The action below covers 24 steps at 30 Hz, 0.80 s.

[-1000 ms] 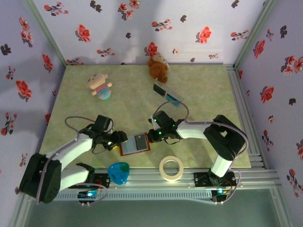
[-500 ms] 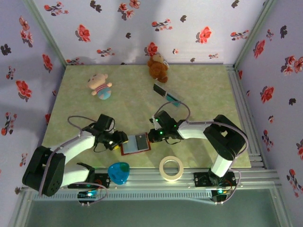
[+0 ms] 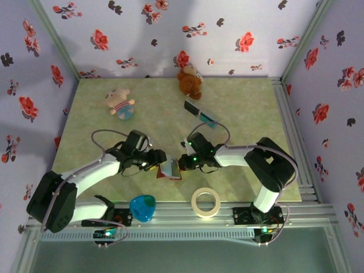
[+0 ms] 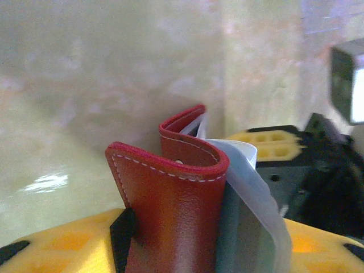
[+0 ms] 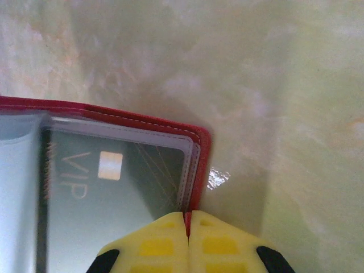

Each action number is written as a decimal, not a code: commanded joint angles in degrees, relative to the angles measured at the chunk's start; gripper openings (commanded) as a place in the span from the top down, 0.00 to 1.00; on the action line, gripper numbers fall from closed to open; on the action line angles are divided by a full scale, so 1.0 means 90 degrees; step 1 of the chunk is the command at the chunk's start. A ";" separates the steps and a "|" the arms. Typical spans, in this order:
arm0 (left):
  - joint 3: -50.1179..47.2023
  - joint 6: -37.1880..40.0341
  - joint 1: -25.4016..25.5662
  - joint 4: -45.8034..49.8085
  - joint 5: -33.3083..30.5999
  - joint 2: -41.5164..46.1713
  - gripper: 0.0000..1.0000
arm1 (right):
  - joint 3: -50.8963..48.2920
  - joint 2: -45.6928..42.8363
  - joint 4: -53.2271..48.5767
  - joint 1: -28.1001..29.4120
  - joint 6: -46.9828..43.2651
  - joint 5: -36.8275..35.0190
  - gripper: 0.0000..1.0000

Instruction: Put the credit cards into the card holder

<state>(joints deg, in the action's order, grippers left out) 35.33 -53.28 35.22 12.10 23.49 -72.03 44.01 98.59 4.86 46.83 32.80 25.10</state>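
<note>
Moved: left flap of card holder (image 3: 169, 169), flat earlier, now raised upright; left gripper (image 3: 157, 161) shifted rightward.
Left gripper: part open around raised red flap.
Right gripper (image 3: 181, 164): pressed together on card holder's right border.
Card holder: near front of table (image 3: 244, 114), between both grippers; VIP card (image 5: 114, 193) sleeved inside.

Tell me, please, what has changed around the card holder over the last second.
The left gripper swung right towards the right gripper, lifting the left flap of the card holder from flat to upright; its jaws are part open around that flap. The right gripper stayed shut on the holder's right edge. The VIP card in the sleeve, the tape roll and the far cards did not move.
</note>
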 commanded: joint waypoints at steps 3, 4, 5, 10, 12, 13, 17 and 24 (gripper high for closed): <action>0.0655 0.0054 0.0540 0.0001 -0.0090 -0.0287 0.46 | -0.0187 0.0114 -0.0003 -0.0051 0.0024 -0.0133 1.00; 0.0781 0.0066 0.0621 0.0116 -0.0177 -0.0288 0.46 | -0.0178 0.0134 -0.0042 -0.0060 0.0034 -0.0156 0.99; 0.0904 0.0058 0.0715 0.0341 -0.0340 -0.0272 0.45 | -0.0144 0.0164 -0.0125 -0.0078 0.0023 -0.0181 1.00; 0.1090 0.0021 0.0601 0.1419 -0.0954 -0.0196 0.46 | -0.0094 -0.0050 -0.0671 -0.0085 -0.0153 -0.0663 1.00; 0.1005 0.0094 0.0521 0.1653 -0.1100 -0.0059 0.46 | -0.0081 -0.0130 -0.0771 -0.0082 -0.0215 -0.0722 1.00; 0.0947 0.0103 0.0502 0.1678 -0.1159 0.0035 0.46 | -0.0044 -0.0141 -0.0860 -0.0082 -0.0286 -0.0731 1.00; 0.0923 0.0199 0.0408 0.1951 -0.1331 0.0353 0.45 | 0.0203 -0.0151 -0.1419 -0.0078 -0.0663 -0.0881 1.00; 0.0954 0.0019 0.0420 0.1916 -0.0898 0.0105 0.50 | 0.0358 -0.0055 -0.1381 -0.0086 -0.0603 -0.0637 1.00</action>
<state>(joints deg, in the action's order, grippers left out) 43.55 -52.64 39.09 28.14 13.93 -69.82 46.81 97.38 -3.86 46.37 28.47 20.75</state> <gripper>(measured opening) 0.503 0.037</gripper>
